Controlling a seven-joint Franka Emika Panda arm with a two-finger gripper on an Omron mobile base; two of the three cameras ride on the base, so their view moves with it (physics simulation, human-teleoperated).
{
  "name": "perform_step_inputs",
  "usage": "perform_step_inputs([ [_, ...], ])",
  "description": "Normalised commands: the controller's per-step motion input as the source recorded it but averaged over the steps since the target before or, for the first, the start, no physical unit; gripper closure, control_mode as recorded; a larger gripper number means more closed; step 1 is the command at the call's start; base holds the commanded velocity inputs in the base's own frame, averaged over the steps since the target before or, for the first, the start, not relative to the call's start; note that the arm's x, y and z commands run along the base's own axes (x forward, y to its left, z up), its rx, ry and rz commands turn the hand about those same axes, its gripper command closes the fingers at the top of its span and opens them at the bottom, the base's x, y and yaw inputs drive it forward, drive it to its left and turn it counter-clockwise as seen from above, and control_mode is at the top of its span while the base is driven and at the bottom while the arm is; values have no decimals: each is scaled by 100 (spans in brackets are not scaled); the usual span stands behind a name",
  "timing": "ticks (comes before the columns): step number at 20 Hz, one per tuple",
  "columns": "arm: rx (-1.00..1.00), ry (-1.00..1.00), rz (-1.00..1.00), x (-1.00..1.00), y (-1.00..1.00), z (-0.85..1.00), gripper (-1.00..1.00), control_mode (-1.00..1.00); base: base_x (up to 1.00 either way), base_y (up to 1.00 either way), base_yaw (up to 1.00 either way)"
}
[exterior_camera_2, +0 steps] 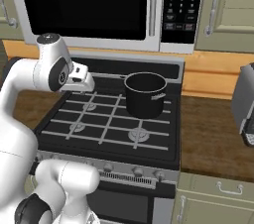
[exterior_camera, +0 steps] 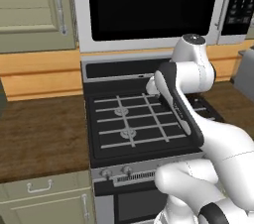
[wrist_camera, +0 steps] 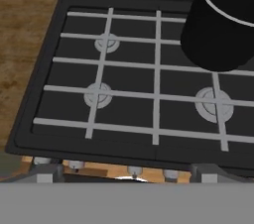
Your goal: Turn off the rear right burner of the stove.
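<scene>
I see the stove (exterior_camera_2: 106, 134) straight ahead, set between wooden counters (exterior_camera: 42, 134) under the microwave (exterior_camera_2: 99, 5). A black pot (exterior_camera_2: 145, 94) sits on its far right burner. The knobs (exterior_camera_2: 138, 171) line the near front strip. My gripper (exterior_camera_2: 82, 82) hangs high near the stove's front edge; I cannot tell whether its fingers are apart.

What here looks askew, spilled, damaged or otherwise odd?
Nothing stands out. The black pot sits upright on the stove's rear right grate, the grates lie straight, and no spill or damage shows on the wooden counter.
</scene>
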Motion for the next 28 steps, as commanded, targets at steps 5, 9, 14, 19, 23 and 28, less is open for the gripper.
perform_step_inputs([
  [5,0,0,0,0,0,0,-100,100,0,35,-2],
  [9,0,0,0,0,0,0,-100,-100,0,0,0],
  [14,7,0,-4,0,-33,0,-100,-100,0,0,0],
  [19,45,0,-21,-16,-100,-36,-100,-100,0,0,0],
  [23,46,0,-22,-21,-100,-54,-100,-100,0,0,0],
  [28,48,0,-29,-24,-100,-67,-100,-100,0,0,0],
])
